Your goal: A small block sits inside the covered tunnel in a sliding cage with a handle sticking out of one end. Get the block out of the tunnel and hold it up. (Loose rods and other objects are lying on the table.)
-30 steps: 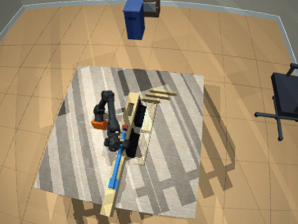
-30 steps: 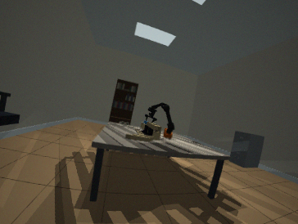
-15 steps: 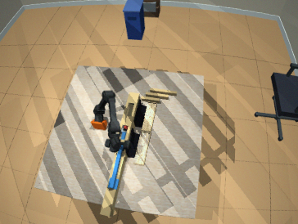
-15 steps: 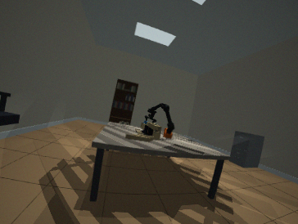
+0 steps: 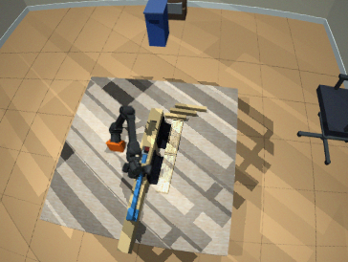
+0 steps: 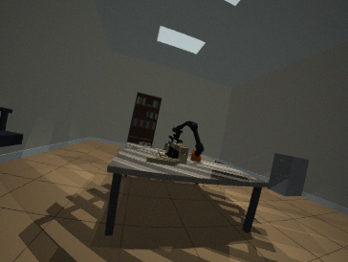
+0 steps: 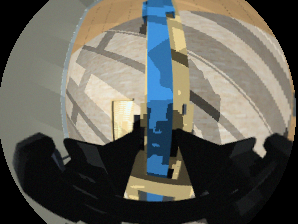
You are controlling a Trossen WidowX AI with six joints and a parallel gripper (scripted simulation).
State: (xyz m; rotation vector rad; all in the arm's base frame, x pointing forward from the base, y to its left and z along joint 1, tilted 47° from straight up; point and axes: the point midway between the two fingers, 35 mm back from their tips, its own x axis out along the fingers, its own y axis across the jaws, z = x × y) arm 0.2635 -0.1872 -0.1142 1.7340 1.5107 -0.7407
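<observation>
1. Wrist view: the black gripper (image 5: 141, 169) (image 6: 173, 141) (image 7: 158, 131) is partly open, with one finger on each side of a long blue bar (image 5: 136, 193) (image 6: 170, 142) (image 7: 160, 75). Whether either finger touches the bar is unclear.
2. The blue bar lies lengthwise along a long tan wooden structure (image 5: 126, 236) (image 6: 181, 153) (image 7: 181, 75), which extends past both ends of it.
3. The small block cannot be made out with certainty. From above, a tiny dark red patch (image 5: 146, 149) shows at the bar's end nearer the rods, within the wooden structure; it may be the block.
4. Black parts (image 5: 154, 172) (image 6: 172, 153) stand along one side of the structure, with a pale slab (image 5: 163, 184) (image 6: 163, 160) (image 7: 122, 117) lying just beyond.
5. Loose tan rods (image 5: 196, 109) lie near the structure's far end in the top view.
6. The black arm (image 5: 131, 136) (image 6: 195, 129) bends up and over from its orange base (image 5: 116, 144) (image 6: 196, 155), on the structure's other side.
7. All this rests on a table (image 5: 215, 143) (image 6: 143, 172) (image 7: 215, 90) striped with shadows.
8. Around the room are a dark chair (image 5: 335, 110) (image 6: 10, 139) and a bookshelf (image 6: 134, 112).
</observation>
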